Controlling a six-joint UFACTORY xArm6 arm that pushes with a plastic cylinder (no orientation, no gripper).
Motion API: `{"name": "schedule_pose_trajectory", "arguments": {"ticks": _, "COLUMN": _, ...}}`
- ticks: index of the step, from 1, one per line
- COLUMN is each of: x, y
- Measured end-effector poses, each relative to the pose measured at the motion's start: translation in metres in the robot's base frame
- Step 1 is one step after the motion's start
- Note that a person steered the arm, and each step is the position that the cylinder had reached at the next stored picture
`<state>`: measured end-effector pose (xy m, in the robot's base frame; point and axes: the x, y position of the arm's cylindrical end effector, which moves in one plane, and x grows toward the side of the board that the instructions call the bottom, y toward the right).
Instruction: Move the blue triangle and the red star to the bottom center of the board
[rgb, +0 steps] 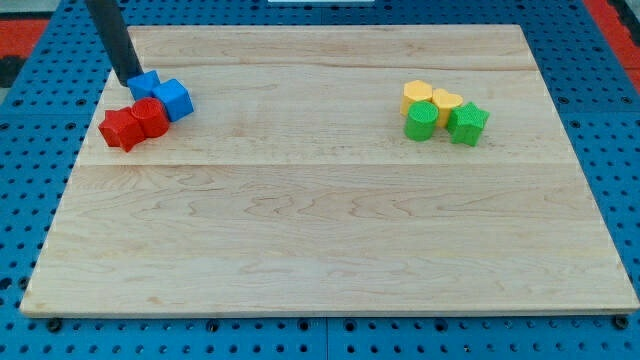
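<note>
at the far left of the tabletop (330, 250), my tip (131, 80) sits right against the blue triangle (145, 85), just behind it. no pincer on this rod. blue cube (173, 99) beside it, red star (121, 129) and another red block (150, 117) touching in front. yellow blocks (432, 99) and green blocks (445, 121) cluster far right.

Probably a robotics lab bench: a pale wooden board worktop (330, 250) lies on a blue perforated metal mounting plate (30, 180) with regular holes.
</note>
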<state>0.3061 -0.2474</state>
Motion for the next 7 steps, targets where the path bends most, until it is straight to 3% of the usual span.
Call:
{"name": "schedule_pose_trajectory", "arguments": {"ticks": 4, "x": -0.003, "y": 0.011}}
{"name": "schedule_pose_trajectory", "arguments": {"ticks": 7, "x": 0.050, "y": 0.058}}
